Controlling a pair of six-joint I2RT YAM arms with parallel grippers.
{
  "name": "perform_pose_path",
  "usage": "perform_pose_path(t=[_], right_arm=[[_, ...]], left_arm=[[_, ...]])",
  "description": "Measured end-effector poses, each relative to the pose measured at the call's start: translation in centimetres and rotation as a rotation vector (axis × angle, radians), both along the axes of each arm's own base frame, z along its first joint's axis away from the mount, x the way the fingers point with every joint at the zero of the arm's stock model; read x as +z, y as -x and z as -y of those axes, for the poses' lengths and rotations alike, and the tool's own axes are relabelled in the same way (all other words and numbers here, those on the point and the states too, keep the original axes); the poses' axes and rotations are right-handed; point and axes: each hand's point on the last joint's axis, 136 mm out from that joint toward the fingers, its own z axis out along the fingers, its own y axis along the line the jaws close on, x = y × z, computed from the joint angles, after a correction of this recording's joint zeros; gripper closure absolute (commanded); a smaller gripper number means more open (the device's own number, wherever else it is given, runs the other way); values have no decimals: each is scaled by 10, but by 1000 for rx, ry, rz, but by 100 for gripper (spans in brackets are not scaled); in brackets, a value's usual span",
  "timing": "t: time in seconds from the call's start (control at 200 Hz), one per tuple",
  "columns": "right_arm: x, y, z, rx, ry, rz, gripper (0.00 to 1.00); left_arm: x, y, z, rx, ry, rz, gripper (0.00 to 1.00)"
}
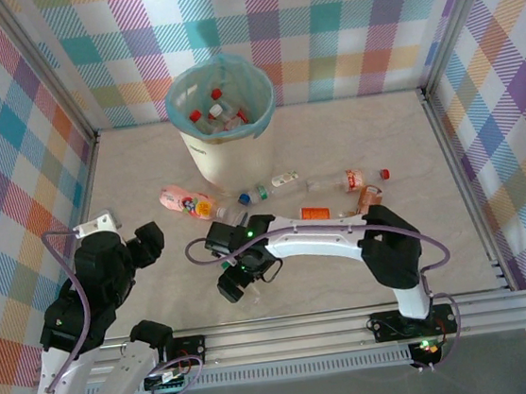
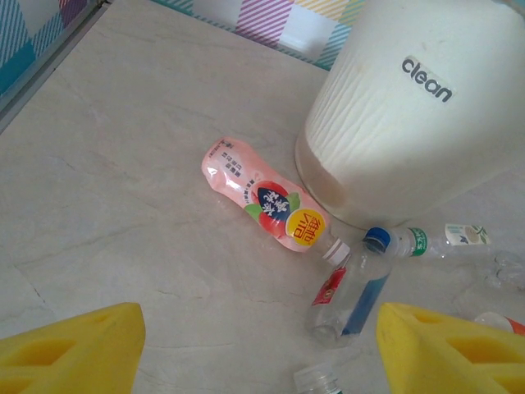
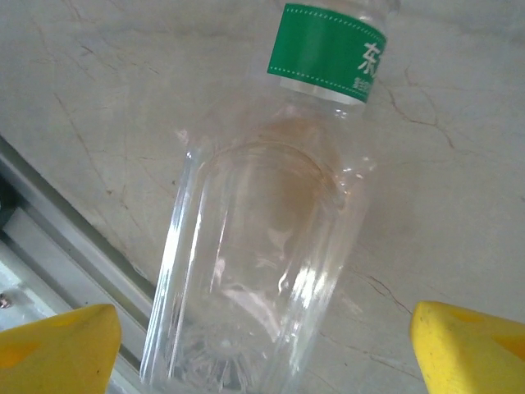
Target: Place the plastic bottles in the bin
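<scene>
The right gripper (image 3: pixel 262 349) stood open, a clear green-labelled bottle (image 3: pixel 254 246) between its fingers. The left gripper (image 2: pixel 261 349) was open too, the bin (image 2: pixel 410 123) ahead of it.

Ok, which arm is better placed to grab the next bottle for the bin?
Probably right. The right gripper stands open around a clear green-labelled bottle, while the left gripper hangs short of the pink bottle by the bin.

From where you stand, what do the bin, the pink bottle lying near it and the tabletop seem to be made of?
The bin: probably moulded plastic, matte cream, with fine ribbing and a printed word. The pink bottle: thin plastic in a glossy printed wrap, its body creased. The tabletop: smooth, pale, marble-veined; stone or laminate, I cannot tell.
</scene>
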Motion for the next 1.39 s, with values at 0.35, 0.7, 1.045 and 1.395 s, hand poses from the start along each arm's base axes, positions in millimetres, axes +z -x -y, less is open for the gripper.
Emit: perform_pose_path(t=[0.35,0.7,1.045,1.395], right_arm=[[-28,0,-5,1,60,-36,18],[-27,2,-3,3,66,-46,37],[63,7,8,22,-158,39,43],[188,-10,18,98,-475,348,44]], left_arm=[[0,0,0,2,3,0,26],[3,-4,2,0,-3,-8,26],[55,-11,14,-61,43,95,26],[132,-44,106,-462,260,164,24]])
